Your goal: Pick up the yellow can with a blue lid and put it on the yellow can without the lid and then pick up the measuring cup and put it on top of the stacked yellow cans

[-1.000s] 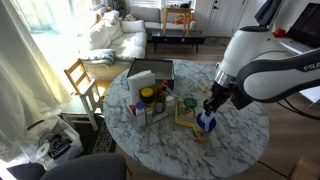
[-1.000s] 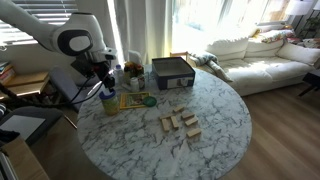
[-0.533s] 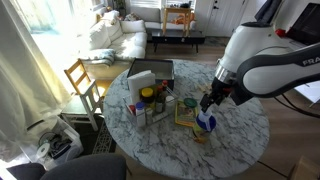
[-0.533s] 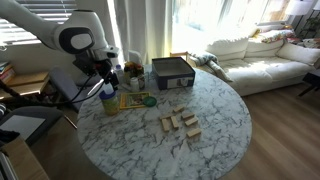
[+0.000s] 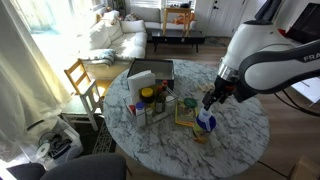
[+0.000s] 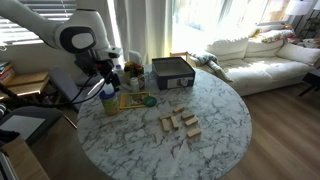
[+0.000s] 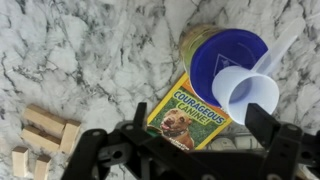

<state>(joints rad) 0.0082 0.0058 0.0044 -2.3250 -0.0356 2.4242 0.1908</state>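
Seen from above in the wrist view, the white measuring cup [image 7: 248, 90] rests on the blue lid of the yellow can with a blue lid [image 7: 215, 50], handle pointing to the upper right. That can stands on the yellow can without the lid [image 6: 108, 106], which the wrist view almost hides. My gripper [image 7: 200, 115] hangs just above and beside the stack, open, its fingers well apart and touching nothing. In both exterior views the gripper [image 5: 212, 100] [image 6: 100, 76] is a little above the stack [image 5: 205, 124].
A dog book [image 7: 185, 112] lies next to the stack. Wooden blocks [image 6: 178, 122] [image 7: 45, 125] sit mid-table. A dark box [image 6: 172, 72] and a cluster of bottles [image 5: 150, 100] stand further back. A wooden chair [image 5: 82, 80] is by the round marble table [image 5: 240, 150].
The jaws have opened wide and let go of the measuring cup, which stays on the blue lid. The gripper has lifted slightly off the stack.
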